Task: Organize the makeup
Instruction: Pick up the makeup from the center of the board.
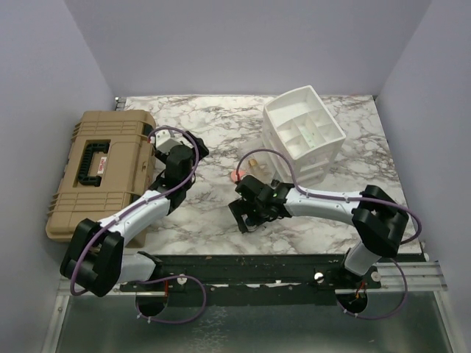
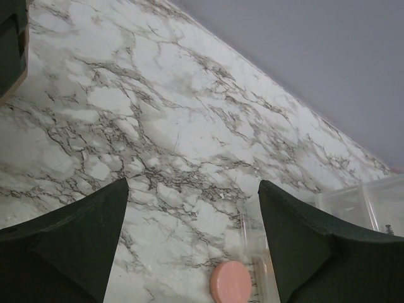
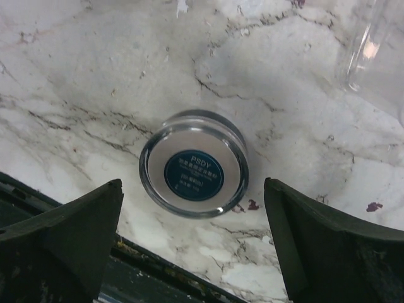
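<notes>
The round blue compact (image 3: pixel 194 165), clear-rimmed with a dark blue label, lies flat on the marble near the table's front edge. My right gripper (image 3: pixel 192 208) is open just above it, one finger on each side, not touching it. In the top view this gripper (image 1: pixel 249 215) hides the compact. The pink round puff (image 2: pixel 231 282) lies on the marble beside a clear tube (image 2: pixel 255 249), and shows in the top view (image 1: pixel 237 176). A small amber bottle (image 1: pixel 254 159) lies just beyond it. My left gripper (image 2: pixel 192 189) is open and empty, above bare marble, next to the tan case in the top view (image 1: pixel 193 147).
The white compartmented organizer (image 1: pixel 303 136) stands at the back right, and its clear edge shows in the left wrist view (image 2: pixel 366 199). The big tan hard case (image 1: pixel 99 169) lies shut at the left. The table's dark front rail (image 3: pixel 145 265) runs just below the compact.
</notes>
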`<state>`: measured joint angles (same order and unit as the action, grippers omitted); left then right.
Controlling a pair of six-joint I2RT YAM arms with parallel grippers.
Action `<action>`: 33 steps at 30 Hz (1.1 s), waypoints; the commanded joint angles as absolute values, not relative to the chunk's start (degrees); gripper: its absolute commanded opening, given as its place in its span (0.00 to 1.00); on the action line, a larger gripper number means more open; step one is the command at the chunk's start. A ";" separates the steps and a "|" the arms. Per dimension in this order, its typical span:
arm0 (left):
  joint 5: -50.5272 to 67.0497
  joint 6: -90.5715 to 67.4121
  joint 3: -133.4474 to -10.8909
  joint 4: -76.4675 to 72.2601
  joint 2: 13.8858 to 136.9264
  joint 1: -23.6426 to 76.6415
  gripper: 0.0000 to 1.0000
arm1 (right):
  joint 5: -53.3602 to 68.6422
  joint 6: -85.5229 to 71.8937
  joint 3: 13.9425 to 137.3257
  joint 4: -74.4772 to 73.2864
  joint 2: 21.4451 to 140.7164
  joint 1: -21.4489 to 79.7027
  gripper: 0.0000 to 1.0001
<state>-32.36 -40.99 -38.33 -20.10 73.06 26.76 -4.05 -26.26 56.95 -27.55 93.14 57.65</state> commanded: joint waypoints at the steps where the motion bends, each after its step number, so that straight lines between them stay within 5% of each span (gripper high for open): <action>1: -31.31 -41.57 -37.64 -20.96 71.14 25.95 0.86 | -8.84 -27.13 60.66 -27.58 96.99 58.75 0.99; 6: -30.91 -41.48 -37.37 -20.97 70.46 25.28 0.86 | -11.66 -27.11 61.86 -29.04 99.78 59.21 0.92; 10: -31.03 -41.57 -37.15 -21.01 70.04 24.89 0.86 | -12.26 -26.62 61.91 -29.24 99.97 59.53 0.70; 15: -30.70 -41.55 -37.06 -21.10 69.60 24.54 0.86 | -13.17 -26.66 61.74 -28.65 97.97 59.68 0.56; 33: -29.33 -42.26 -35.35 -21.19 67.78 23.12 0.86 | -12.97 -24.59 62.98 -27.42 87.64 59.69 0.54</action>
